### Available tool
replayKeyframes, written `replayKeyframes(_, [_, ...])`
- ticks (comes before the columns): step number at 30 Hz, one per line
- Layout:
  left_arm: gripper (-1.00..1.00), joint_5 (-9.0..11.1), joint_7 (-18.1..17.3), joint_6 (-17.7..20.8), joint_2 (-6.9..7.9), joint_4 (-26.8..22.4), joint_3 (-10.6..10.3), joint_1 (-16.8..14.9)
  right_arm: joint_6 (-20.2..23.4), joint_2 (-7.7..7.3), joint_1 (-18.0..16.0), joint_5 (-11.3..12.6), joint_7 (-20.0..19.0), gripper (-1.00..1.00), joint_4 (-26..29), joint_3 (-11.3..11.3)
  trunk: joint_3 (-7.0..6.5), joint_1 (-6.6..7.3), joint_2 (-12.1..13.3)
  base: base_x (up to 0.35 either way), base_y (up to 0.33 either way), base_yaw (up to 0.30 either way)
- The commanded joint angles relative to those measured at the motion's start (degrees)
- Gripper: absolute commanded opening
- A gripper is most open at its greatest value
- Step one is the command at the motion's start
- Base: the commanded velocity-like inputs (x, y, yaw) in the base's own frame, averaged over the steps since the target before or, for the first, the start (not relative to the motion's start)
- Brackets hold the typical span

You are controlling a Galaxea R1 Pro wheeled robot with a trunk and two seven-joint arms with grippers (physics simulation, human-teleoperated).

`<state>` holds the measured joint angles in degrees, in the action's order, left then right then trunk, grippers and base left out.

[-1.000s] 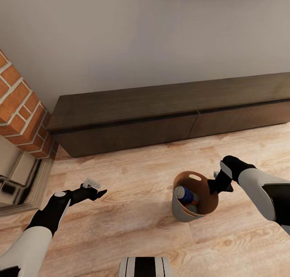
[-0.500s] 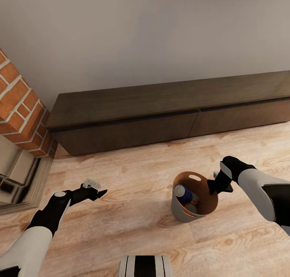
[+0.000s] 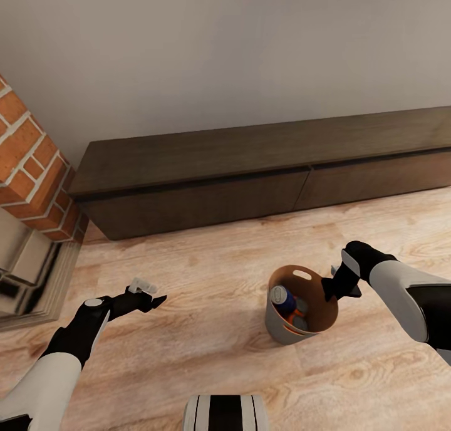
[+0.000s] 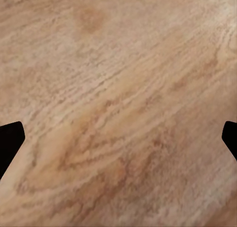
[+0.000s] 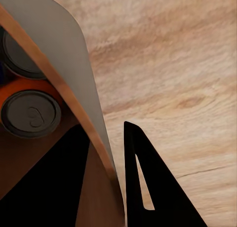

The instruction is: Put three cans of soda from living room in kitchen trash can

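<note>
Wood floor (image 3: 207,349), no readable labels. My right end effector (image 3: 331,287) pinches the tash can (image 3: 279,327) rim, cans inside. Left end effector (image 3: 152,295) spread wide, empty.

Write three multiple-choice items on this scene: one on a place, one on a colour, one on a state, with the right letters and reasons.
1. Where does the tapered beige-grey bucket with the coppery inside stand?
A. on the long dark low cabinet
B. on the wood floor
C. inside the red-brick fireplace

2. What colour is the can whose side shows at the bucket's left inner wall?
A. blue
B. green
C. yellow

3. How is the right gripper set?
A. hanging far from the bucket
B. gripping a can
C. shut on the bucket's rim

Answers: 1 B, floorboards surround its base. 2 A, the blue can leans there. 3 C, the right wrist view shows the bucket wall between the fingers.
</note>
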<state>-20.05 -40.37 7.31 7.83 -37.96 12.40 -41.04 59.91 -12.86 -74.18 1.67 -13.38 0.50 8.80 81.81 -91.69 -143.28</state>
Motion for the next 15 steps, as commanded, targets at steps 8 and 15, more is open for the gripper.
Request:
replayKeyframes(8, [1.0,-0.03,0.03,-0.02,-0.01,-0.31,-0.07,0.61,-0.32,0.12,0.62,0.53,0.05,-1.0,0.2,-1.5,0.24,-0.06,0.0,0.0,0.0,0.0])
replayKeyframes(15, [1.0,0.01,0.03,-0.02,-0.01,-0.59,-0.09,0.98,-0.32,0.2,0.62,0.53,0.1,-1.0,0.2,-1.5,0.24,-0.06,0.0,0.0,0.0,0.0])
